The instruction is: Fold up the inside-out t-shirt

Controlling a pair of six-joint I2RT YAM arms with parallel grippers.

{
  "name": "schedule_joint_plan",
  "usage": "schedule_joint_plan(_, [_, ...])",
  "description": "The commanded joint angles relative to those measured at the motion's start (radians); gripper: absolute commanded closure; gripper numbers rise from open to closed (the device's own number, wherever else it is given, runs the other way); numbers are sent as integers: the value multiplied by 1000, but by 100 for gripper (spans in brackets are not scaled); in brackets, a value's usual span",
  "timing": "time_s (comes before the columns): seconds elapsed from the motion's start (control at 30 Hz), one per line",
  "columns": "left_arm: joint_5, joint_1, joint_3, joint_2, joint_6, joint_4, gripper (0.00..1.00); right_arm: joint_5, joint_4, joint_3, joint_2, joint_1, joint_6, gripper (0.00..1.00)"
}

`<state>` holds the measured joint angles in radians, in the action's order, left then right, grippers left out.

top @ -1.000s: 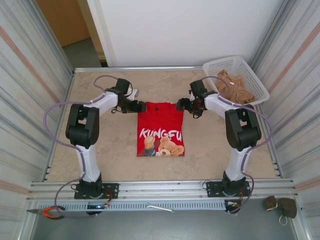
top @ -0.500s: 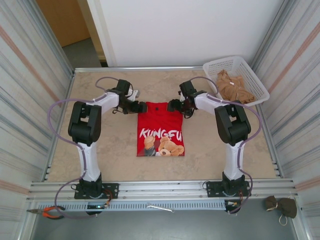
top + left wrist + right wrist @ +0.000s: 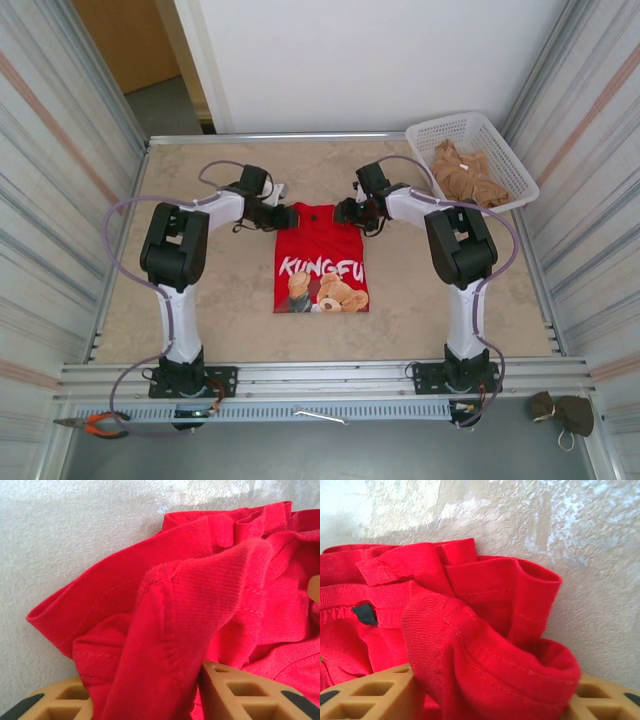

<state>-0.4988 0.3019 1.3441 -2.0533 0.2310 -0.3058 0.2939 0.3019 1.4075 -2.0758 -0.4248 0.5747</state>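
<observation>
Beige, stone-patterned tabletop (image 3: 220, 290) fills the middle of the overhead view, walled by ribbed metal panels, with orange-handled pliers (image 3: 95, 425) on the rail at the lower left. Left of centre, the left gripper (image 3: 283, 216) sits at the upper left corner of the inside-out t-shirt (image 3: 322, 245). The shirt lies flat in the centre of the frame as a narrow red rectangle, its lower half showing white lettering and a bear print. At its upper right corner sits the right gripper (image 3: 345, 212), so the two face each other across the shirt's top edge. In the upper right stands a white mesh basket (image 3: 425, 135) holding tan cloth (image 3: 462, 178).

From the left wrist, the tan fingers (image 3: 240, 692) of the left gripper (image 3: 150, 690) rise from the bottom edge with a ridge of the t-shirt (image 3: 200, 595) bunched between them — the jaws are still closing around red fabric, and a hemmed edge curls toward the tabletop at centre left.

From the right wrist, the right gripper (image 3: 485, 690) is likewise still closing around a thick roll of the t-shirt (image 3: 485, 595) between its tan fingers (image 3: 370, 692). A small dark tag (image 3: 365, 614) shows at the left, and a hemmed opening gapes at upper right of the fold.
</observation>
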Motion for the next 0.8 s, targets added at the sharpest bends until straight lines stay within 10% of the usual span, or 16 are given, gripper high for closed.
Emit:
schedule_joint_plan(0.0, [-17, 4, -36, 7, 28, 22, 60, 29, -25, 5, -43, 5, 23, 52])
schedule_joint_plan(0.37, [-15, 5, -63, -36, 79, 85, 77, 127, -115, -44, -57, 40, 79, 99])
schedule_joint_plan(0.47, [-71, -6, -46, -64, 94, 106, 100, 172, -128, -43, -44, 51, 81, 100])
schedule_joint_plan(0.77, [-112, -60, -189, 187, 168, 232, 100, 216, -233, -205, 179, 92, 151, 100])
